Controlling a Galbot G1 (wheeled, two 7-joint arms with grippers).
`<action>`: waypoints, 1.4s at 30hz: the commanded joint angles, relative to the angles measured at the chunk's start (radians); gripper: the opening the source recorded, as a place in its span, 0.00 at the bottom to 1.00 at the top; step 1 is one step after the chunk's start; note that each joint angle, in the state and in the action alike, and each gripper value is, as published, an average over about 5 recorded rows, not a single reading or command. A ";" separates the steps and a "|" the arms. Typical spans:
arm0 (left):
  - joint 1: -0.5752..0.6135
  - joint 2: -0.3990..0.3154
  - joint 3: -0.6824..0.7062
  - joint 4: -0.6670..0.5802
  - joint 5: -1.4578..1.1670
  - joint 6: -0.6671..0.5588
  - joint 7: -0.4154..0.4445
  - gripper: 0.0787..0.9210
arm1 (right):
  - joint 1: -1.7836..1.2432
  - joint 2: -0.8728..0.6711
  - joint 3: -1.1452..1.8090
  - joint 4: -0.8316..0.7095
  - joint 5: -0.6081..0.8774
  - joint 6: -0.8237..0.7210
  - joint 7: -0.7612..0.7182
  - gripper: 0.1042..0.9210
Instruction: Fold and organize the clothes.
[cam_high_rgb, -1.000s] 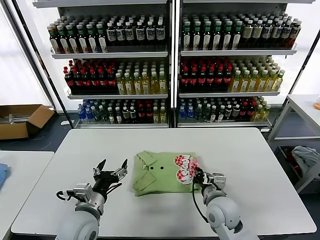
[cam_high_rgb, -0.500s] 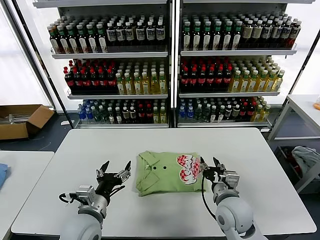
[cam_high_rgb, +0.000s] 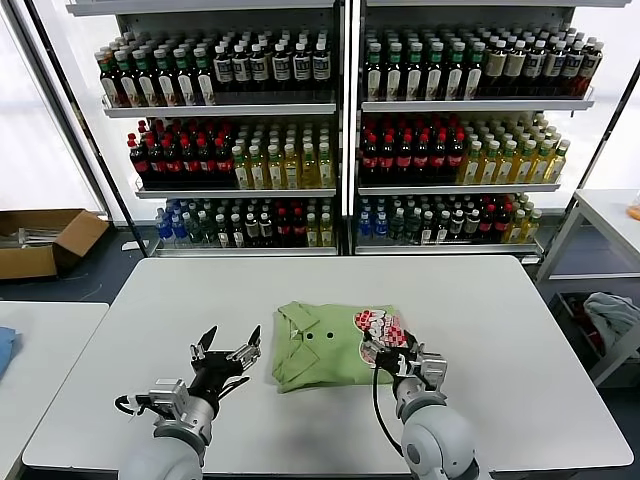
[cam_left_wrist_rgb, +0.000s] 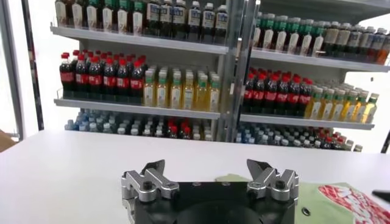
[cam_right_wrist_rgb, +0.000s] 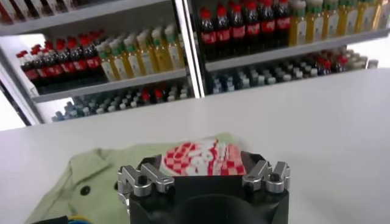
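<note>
Moved: right gripper has let go of the shirt, jaws now spread.
Left gripper: spread, idle beside it.
Risk: fingers over the print could snag the fold.

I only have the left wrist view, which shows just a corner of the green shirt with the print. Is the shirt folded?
Observer: Yes. The head view shows the polo shirt folded into a compact rectangle, with the collar toward the robot's left.
Operator: Where is the right tool?
Observer: The right tool is at the shirt's right edge, by the red-and-white print. It is open and holding nothing.
Operator: Is the left tool touching cloth?
Observer: No. The left tool sits to the left of the shirt, apart from it, and is open.
</note>
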 joint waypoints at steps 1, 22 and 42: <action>0.020 -0.002 0.001 -0.007 0.008 -0.001 0.001 0.88 | -0.011 0.026 -0.031 -0.052 0.139 0.000 0.078 0.88; 0.024 -0.007 0.012 -0.004 0.021 -0.008 0.008 0.88 | -0.080 0.026 0.021 0.027 0.194 0.001 0.094 0.88; 0.030 -0.063 0.011 -0.004 0.159 -0.184 0.024 0.88 | -0.308 -0.104 0.395 0.290 -0.258 0.077 -0.148 0.88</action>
